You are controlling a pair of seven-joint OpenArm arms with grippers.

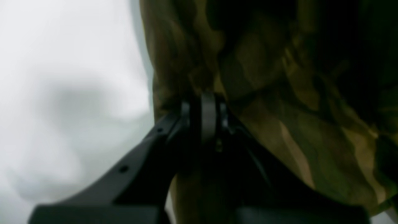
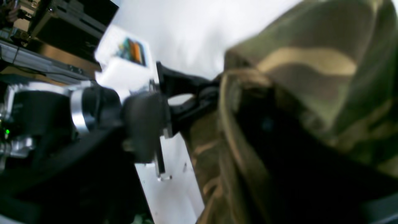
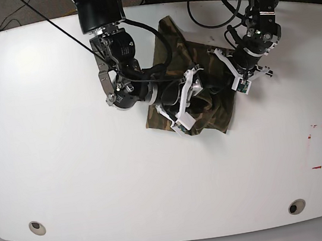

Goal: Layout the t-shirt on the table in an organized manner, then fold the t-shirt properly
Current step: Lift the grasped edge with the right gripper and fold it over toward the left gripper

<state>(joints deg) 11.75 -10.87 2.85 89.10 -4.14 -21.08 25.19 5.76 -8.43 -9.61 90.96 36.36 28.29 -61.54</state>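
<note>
Counting: one t-shirt (image 3: 187,87), one white tabletop (image 3: 64,158), two arms, two grommet holes (image 3: 36,226), one red-marked rectangle (image 3: 319,146). T-shirt sits bunched at the tabletop's centre-rear, between the arms, rumpled. Left tool (image 1: 206,107) is clenched on a fold of the camouflage cloth; its wrist view shows fabric pinched right at the tips. Right tool (image 3: 185,102) is over the shirt's front half, well above the tabletop; its own wrist view is partly blocked by fabric, but its jaws are parted, not gripping. Shirt's front edge ends well short of the tabletop's near edge. Wide bare surface to both sides and in front; red rectangle lies near one side edge, grommets near the front corners.
</note>
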